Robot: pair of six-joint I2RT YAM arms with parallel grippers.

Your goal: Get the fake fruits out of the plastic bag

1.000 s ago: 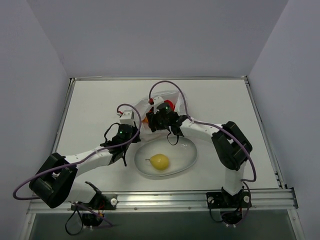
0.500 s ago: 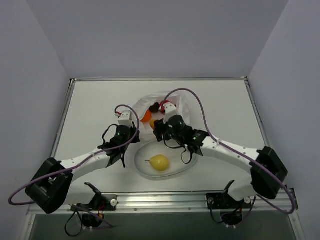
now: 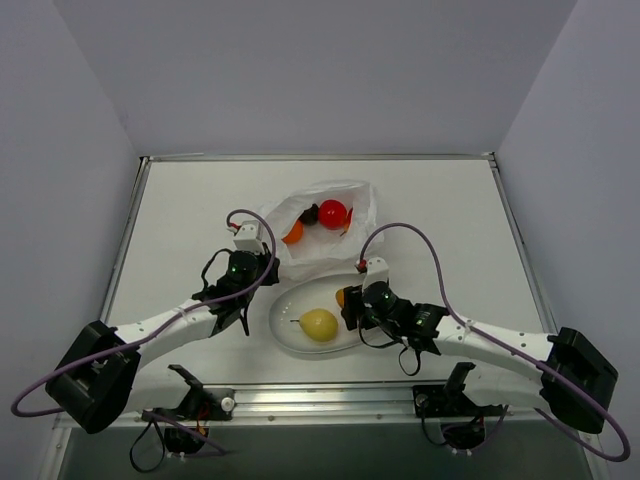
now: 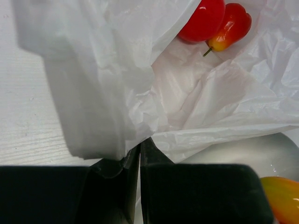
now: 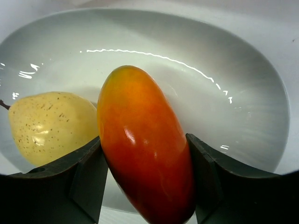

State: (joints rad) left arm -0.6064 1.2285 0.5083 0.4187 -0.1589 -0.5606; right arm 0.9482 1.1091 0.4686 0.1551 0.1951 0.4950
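The plastic bag lies crumpled behind the white oval plate. A red round fruit, an orange one and a dark one show in its mouth. My left gripper is shut on the bag's near edge; its view shows the red round fruit and a small red-orange fruit. My right gripper is shut on the red-orange elongated fruit, just over the plate, next to the yellow pear.
The plate's rim touches the bag's near side. The table is bounded by a metal rail at the front and grey walls behind and at the sides.
My right arm has drawn back from the bag to the plate, carrying the elongated fruit. The bag's mouth now shows the red round fruit. My left gripper still holds the bag edge.
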